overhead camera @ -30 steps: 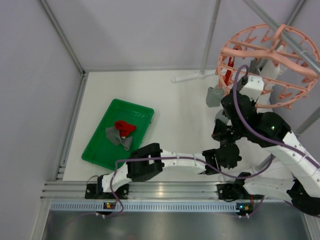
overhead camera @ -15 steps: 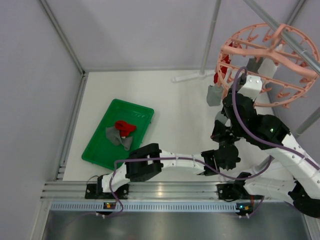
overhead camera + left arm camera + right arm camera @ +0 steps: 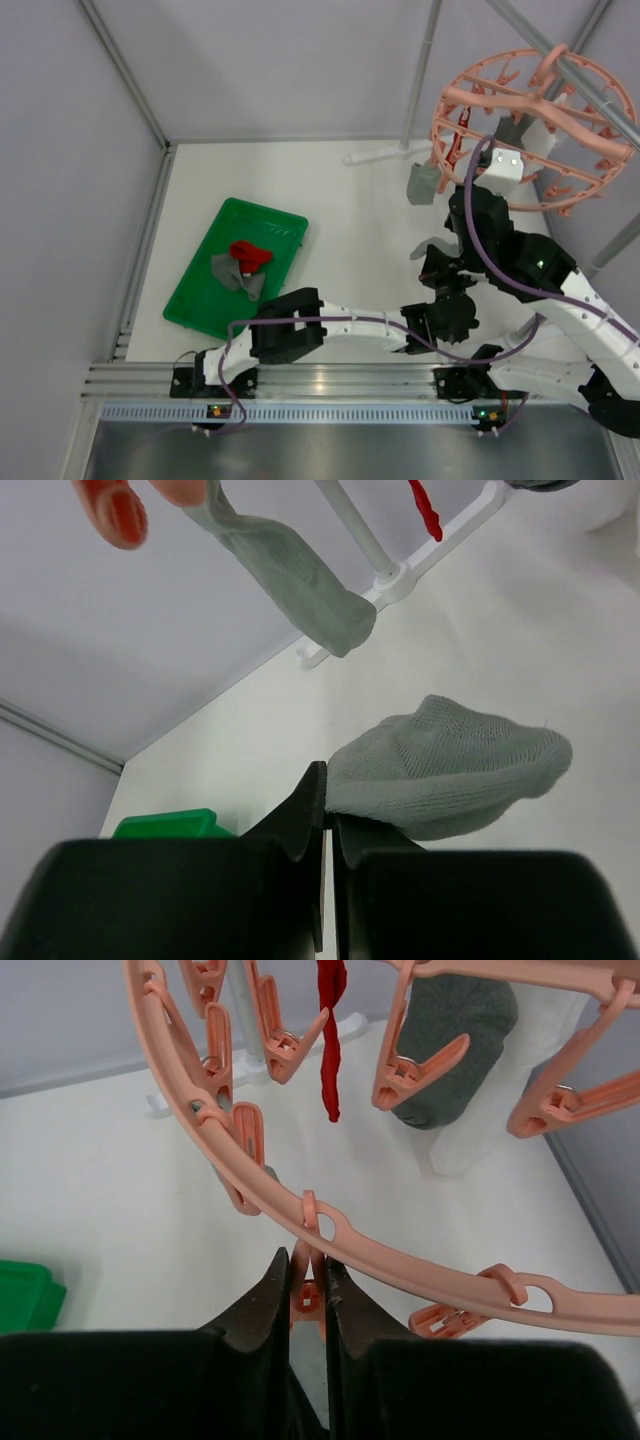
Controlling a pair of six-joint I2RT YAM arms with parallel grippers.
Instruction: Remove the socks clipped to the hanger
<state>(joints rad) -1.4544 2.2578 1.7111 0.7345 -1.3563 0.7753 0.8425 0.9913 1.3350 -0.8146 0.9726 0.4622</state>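
Observation:
The pink hanger (image 3: 530, 120) hangs at the upper right. My right gripper (image 3: 510, 135) reaches up into it and is shut on one of its clips (image 3: 308, 1295) under the ring (image 3: 420, 1265). A red sock (image 3: 330, 1020), a dark grey sock (image 3: 455, 1040) and a pale sock (image 3: 490, 1110) hang from other clips. Another grey sock (image 3: 423, 185) hangs off the ring's left side. My left gripper (image 3: 329, 815) is shut on the edge of a loose grey sock (image 3: 450, 770), below the hanger (image 3: 432, 248).
A green tray (image 3: 190, 300) lies at the left with a red sock (image 3: 250, 254) and a grey sock (image 3: 232, 273) in it. A white stand foot (image 3: 385, 153) and upright poles are at the back. Walls close in left and rear.
The hanger has shifted slightly, with my right gripper closing on its clip. The hanging grey sock shifted left. My left gripper has dropped slightly with its sock.

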